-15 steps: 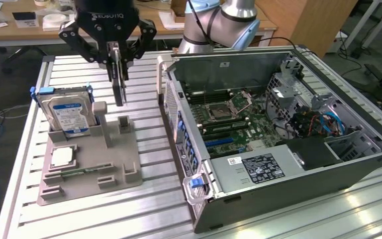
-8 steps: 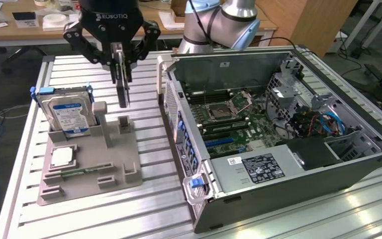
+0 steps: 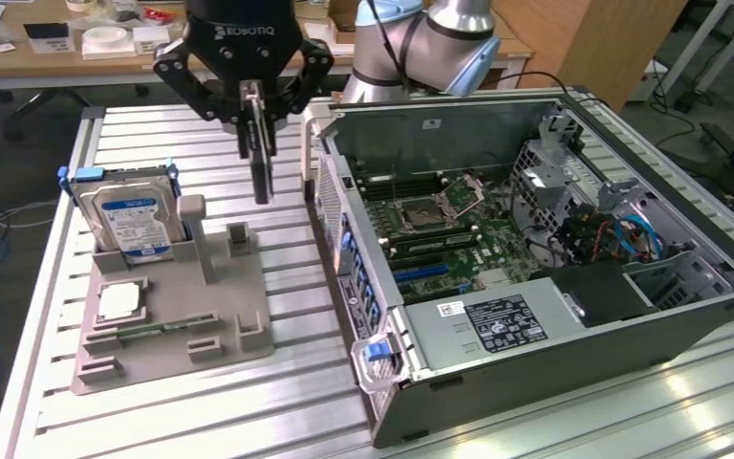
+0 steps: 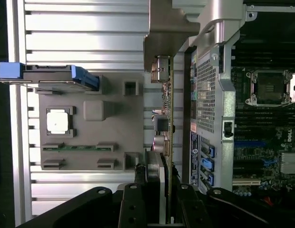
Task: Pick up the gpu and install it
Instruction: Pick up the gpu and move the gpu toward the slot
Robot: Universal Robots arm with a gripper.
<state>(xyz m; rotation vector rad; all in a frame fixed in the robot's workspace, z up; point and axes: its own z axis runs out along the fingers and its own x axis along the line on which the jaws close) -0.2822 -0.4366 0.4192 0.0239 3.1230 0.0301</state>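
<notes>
Oblique exterior, downward wrist, both on gpu (image 3: 261,163)

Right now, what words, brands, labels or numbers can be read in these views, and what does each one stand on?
"ROBOTIQ": on the black body of the tool, which grips the gpu.
Blue-white label on the hard drive: print too small to read.
White sticker on the power supply inside the computer case: too small to read.
Small sticker on the case's inner wall: unreadable.
</notes>
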